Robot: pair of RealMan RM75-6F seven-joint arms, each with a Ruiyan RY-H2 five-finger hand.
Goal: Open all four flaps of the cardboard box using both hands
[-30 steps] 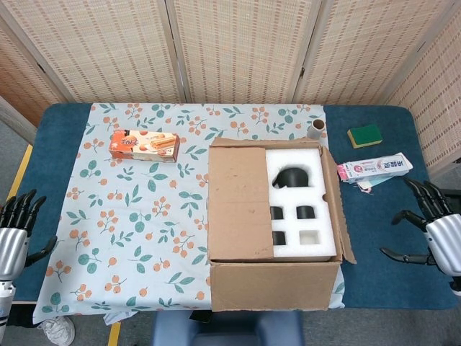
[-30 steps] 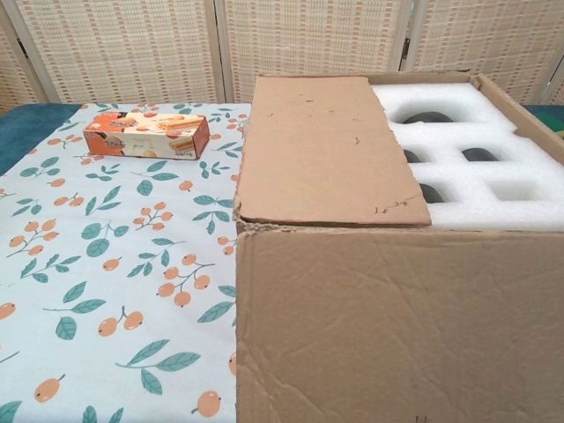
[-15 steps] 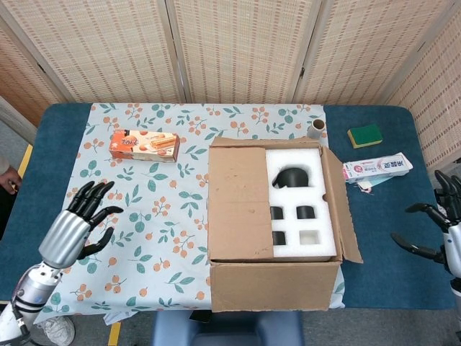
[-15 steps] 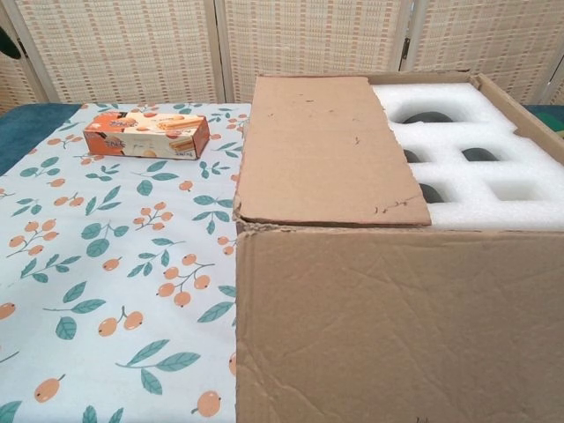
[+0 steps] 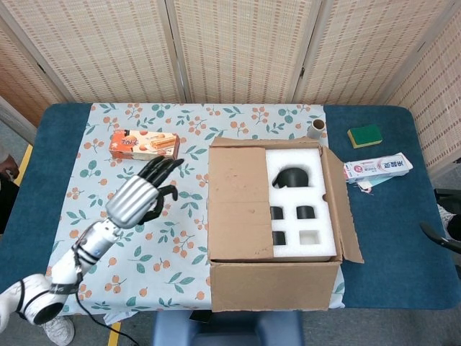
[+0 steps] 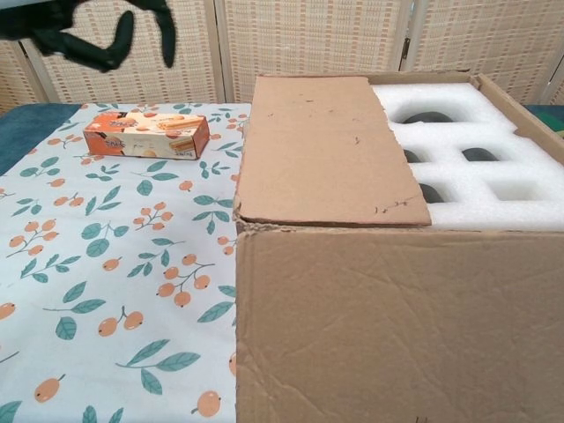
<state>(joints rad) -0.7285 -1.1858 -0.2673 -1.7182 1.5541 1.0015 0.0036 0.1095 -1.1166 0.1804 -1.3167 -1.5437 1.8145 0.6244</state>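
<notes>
The left hand (image 5: pixel 138 196) has swung in from lower left, fingers apart, toward the box's (image 5: pixel 274 285) closed left flap (image 5: pixel 240 204); right hand (image 5: pixel 441 238) almost out at right edge, fingers unclear.

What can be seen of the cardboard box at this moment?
The cardboard box is plain brown corrugated card, standing upright at the table's near edge, partly on the floral cloth. Its left flap lies flat, closed over the left half. The right flap stands open, leaning outward. Inside, a white foam insert with cut-outs holds dark items, including a rounded one at the back. No hand touches the box; the left hand hovers apart, to its left.
</notes>
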